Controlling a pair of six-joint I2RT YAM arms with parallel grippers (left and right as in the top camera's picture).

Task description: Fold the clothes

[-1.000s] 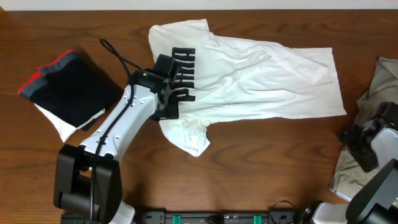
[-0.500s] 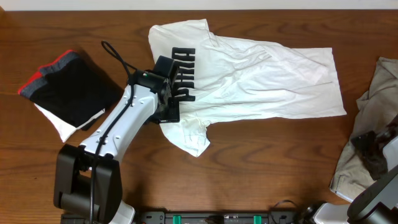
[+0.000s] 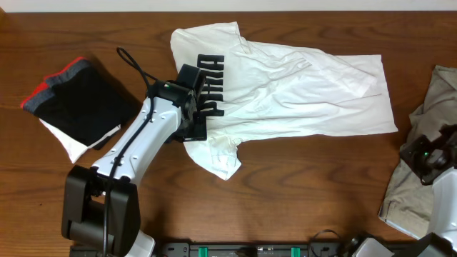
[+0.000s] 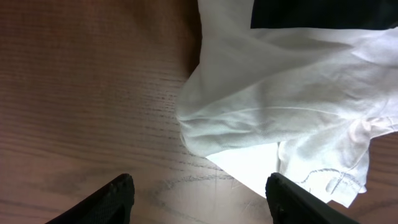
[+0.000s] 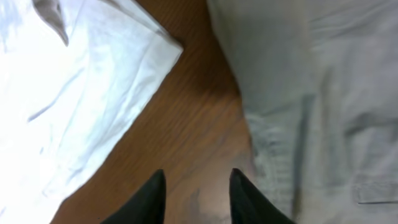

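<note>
The clothes, a white T-shirt with black lettering, lie spread across the middle of the table, crumpled. One sleeve points toward the front edge. My left gripper hovers at the shirt's left edge beside the lettering. In the left wrist view it is open over bare wood, with the sleeve fabric just ahead of its fingertips. My right gripper is at the far right, past the shirt's hem. Its fingers stand a little apart over wood, holding nothing, and the shirt's corner lies ahead to the left.
A folded black garment with red trim lies on a white one at the left. A crumpled grey-beige garment covers the table's right edge, right next to my right gripper.
My right arm has shifted about at the right edge and its jaws have narrowed. My left arm and the shirt have stayed in place.
</note>
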